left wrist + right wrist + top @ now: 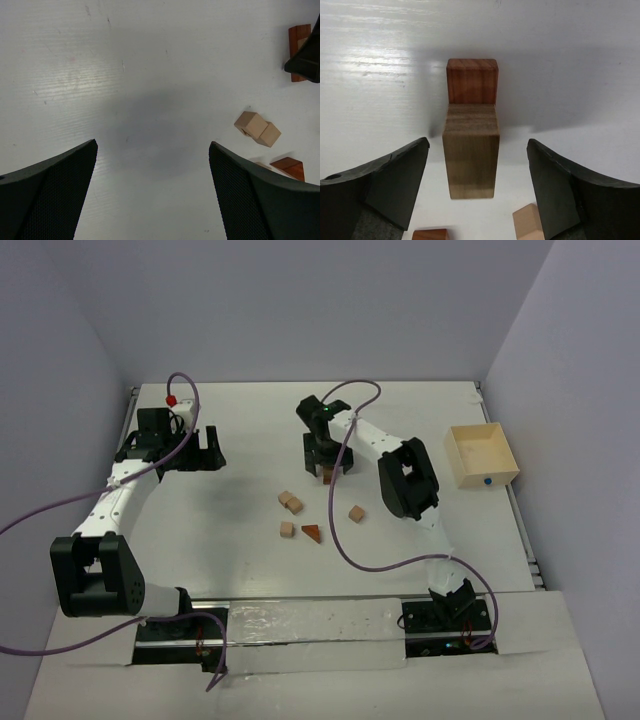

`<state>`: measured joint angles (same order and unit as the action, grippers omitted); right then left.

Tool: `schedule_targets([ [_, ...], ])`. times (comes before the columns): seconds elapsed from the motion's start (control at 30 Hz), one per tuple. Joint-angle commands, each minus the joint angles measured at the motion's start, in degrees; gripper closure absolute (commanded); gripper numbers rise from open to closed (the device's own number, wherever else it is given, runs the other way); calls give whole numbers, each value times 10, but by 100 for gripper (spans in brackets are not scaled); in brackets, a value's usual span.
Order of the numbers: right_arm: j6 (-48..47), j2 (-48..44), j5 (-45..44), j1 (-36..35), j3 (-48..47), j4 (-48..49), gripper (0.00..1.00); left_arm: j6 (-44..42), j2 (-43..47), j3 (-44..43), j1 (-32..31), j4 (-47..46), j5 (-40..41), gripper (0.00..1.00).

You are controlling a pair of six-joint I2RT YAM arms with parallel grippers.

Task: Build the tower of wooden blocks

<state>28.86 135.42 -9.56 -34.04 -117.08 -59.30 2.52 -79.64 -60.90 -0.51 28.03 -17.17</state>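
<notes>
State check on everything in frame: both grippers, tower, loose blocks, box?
left gripper: open, nothing between the fingers.
right gripper: open, straddling the tower, gap on each side.
tower: two blocks visible, reddish-brown and tan, in contact, unheld.
tan pair: loose, touching each other.
single tan cubes: loose, apart.
wedge: loose, unstacked.
box: upright, open top, nothing visible inside.
</notes>
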Motion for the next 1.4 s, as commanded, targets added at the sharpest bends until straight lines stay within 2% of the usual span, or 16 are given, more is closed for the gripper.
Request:
schedule_targets([
  [0.0,-13,-80,-5,-10,-14,-6,12,3,-3,-26,4,-14,-18,1],
  [0.27,-46,-183,17,-38,19,-5,9,-1,6,-38,4,0,-24,1],
  [0.5,-164,-324,46,-49,94,49,7,-42,35,-22,4,-2,-78,1],
  [0.6,-215,-391,51,-45,176,88,5,-48,41,-19,4,-4,-68,1],
  [0.67,-267,-448,61,-40,237,116,7,-55,44,-20,1,0,-58,1],
  [0.77,-319,-478,66,-35,311,135,10,-60,52,-16,-8,-1,-44,1],
  [0.9,-373,-491,92,-26,384,122,22,-63,52,-11,-22,-3,-32,1],
  [1.03,-372,-473,92,-26,417,101,46,-60,48,-8,-29,-5,-29,1],
  [1.13,-352,-463,90,-26,439,105,47,-56,46,-9,-30,-6,-28,1],
  [1.37,-271,-395,30,-25,446,136,40,-52,49,-3,-30,-7,-22,1],
])
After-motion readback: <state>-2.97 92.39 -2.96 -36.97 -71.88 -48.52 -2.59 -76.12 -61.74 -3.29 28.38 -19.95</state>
